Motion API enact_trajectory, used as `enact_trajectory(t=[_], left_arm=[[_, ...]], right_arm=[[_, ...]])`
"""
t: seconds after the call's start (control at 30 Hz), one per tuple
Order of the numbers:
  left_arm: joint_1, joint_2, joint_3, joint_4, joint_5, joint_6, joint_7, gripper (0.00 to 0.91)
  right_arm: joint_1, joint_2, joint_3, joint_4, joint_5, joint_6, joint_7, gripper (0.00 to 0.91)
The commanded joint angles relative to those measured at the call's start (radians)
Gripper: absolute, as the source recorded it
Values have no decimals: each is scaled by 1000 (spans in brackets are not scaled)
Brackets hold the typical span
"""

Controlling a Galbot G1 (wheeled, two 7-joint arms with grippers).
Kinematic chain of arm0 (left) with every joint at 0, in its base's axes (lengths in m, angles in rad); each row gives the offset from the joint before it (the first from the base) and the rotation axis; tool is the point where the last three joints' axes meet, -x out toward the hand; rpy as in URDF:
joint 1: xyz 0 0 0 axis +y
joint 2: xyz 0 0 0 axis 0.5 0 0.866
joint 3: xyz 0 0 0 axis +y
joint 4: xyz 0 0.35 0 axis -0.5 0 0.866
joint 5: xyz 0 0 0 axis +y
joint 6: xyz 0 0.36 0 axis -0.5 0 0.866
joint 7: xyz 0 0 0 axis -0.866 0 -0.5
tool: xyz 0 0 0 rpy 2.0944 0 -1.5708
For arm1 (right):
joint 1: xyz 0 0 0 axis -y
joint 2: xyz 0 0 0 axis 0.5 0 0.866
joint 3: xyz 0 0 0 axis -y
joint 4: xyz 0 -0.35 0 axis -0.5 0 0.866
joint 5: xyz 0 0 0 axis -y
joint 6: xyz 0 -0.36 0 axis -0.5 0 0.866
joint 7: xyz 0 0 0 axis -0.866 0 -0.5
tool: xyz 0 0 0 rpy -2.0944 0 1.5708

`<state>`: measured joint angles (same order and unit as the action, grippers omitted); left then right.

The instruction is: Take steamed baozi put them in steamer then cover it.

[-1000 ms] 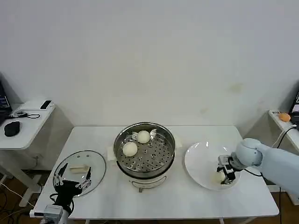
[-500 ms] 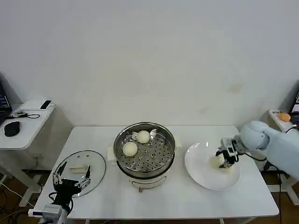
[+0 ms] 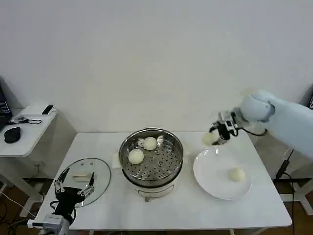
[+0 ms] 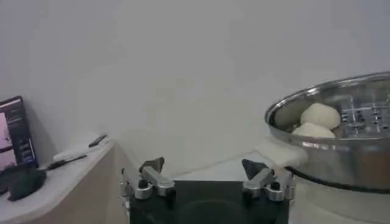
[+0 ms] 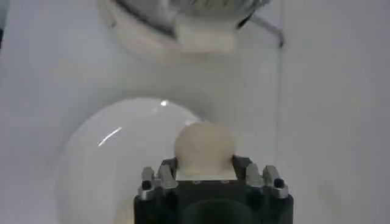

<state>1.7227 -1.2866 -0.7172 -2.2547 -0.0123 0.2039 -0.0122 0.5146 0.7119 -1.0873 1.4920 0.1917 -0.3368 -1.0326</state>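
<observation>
On the left, our left gripper (image 3: 74, 187) idles raised at the table's front edge, jaws spread wide, just beside the cover (image 3: 83, 180) lying flat on the table. The steamer (image 3: 151, 155) sits mid-table with two baozi (image 3: 143, 150) on its tray. Our right gripper (image 3: 217, 134) hangs raised above the far rim of the plate (image 3: 222, 174), forearm reaching in from the right, jaws clenched on a third bun (image 5: 204, 145); a fourth (image 3: 236, 174) waits on the plate. The bun is soft and round, so we judge it could slip free or get squashed in transit.
</observation>
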Motion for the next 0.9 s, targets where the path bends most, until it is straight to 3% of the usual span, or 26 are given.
enact_trajectory(t=[0.03, 0.43, 0.9], left_arm=[[4, -2, -3, -8, 3, 1, 0, 907], [13, -8, -35, -13, -1, 3, 4, 907], [17, -16, -44, 1, -5, 0, 2, 907]], right_arm=[[141, 208, -57, -6, 64, 1, 0, 625], [-12, 448, -60, -52, 11, 91, -35, 625], [-71, 479, -104, -31, -72, 223, -86, 625]])
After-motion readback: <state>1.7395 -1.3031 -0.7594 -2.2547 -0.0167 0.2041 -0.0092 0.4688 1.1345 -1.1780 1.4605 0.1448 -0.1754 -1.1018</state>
